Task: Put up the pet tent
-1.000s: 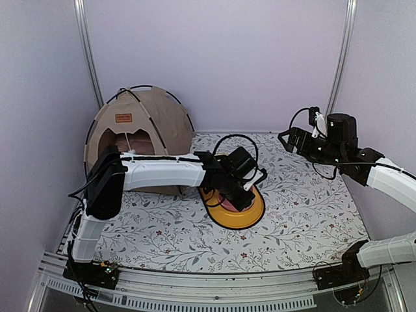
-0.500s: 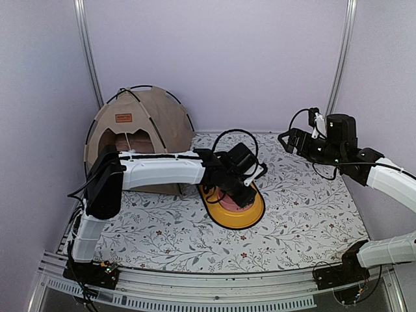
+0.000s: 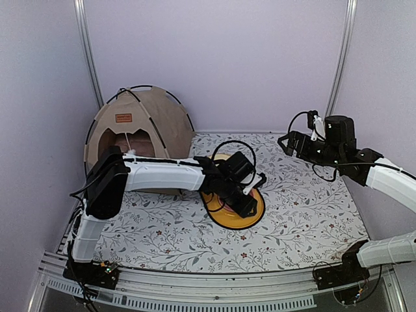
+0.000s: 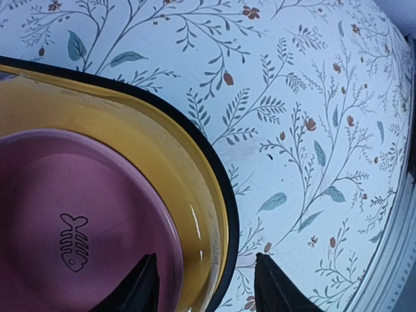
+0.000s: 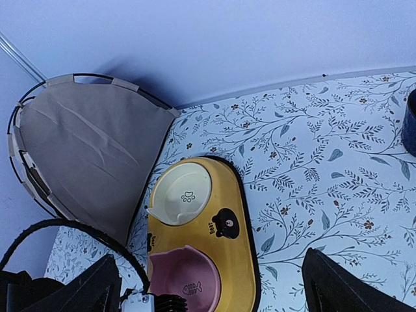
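The pet tent [image 3: 140, 127] stands upright at the back left against the wall: tan fabric, thin black poles, a small brown label, its arched doorway facing the front. The right wrist view shows its side [image 5: 84, 149]. My left gripper [image 3: 250, 207] is low over the near end of a yellow bowl stand [image 3: 260, 203], away from the tent. Its jaws [image 4: 205, 289] are apart, one fingertip [image 4: 140, 289] over the pink bowl [image 4: 65, 195] and the other over the cloth, with the stand's rim between them. My right gripper [image 3: 284, 140] hovers open at the right, holding nothing.
The yellow stand [image 5: 250, 260] lies mid-table, holding a cream bowl [image 5: 185, 192] and the pink bowl [image 5: 185, 273]. A pink cushion [image 3: 120, 144] shows inside the tent's doorway. The left arm's black cable [image 3: 227, 146] loops over the stand. A floral cloth [image 3: 305, 208] covers the table.
My left gripper's jaws have parted from nearly shut to well apart at the stand's near rim, and the wrist has shifted slightly nearer. The right arm has barely moved.
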Available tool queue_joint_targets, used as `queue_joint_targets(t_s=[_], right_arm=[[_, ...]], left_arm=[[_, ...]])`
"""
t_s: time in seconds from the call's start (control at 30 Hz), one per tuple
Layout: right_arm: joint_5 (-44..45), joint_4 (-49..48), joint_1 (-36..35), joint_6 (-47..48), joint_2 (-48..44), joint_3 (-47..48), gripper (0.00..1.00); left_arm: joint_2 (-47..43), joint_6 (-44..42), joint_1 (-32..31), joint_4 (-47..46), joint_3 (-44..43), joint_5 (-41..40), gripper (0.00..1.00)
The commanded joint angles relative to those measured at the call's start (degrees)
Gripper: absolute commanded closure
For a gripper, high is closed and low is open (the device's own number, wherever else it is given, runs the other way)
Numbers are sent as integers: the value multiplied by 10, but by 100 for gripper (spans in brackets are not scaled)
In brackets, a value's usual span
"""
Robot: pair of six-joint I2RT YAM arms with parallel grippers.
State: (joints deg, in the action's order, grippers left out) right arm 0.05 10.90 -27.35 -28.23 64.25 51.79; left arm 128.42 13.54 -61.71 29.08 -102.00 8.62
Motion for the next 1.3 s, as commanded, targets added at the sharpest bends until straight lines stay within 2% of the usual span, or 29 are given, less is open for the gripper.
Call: queue_joint_targets(t_s=[0.0, 0.43, 0.73, 1.03, 1.27], right_arm=[[0, 6, -1, 4, 5, -5, 1], [-17, 8, -1, 2, 14, -9, 1], [-97, 7, -3, 12, 52, -24, 1], [-129, 13, -21, 22, 104, -35, 1], [-136, 4, -22, 23, 139, -27, 1]], left_arm=[[-10, 23, -3, -28, 23, 25, 47], [-42, 17, -1, -43, 26, 8, 32], [-131, 48, 25, -73, 90, -4, 12], [-219, 142, 83, -106, 220, -38, 6], [-198, 198, 112, -115, 226, -102, 1]])
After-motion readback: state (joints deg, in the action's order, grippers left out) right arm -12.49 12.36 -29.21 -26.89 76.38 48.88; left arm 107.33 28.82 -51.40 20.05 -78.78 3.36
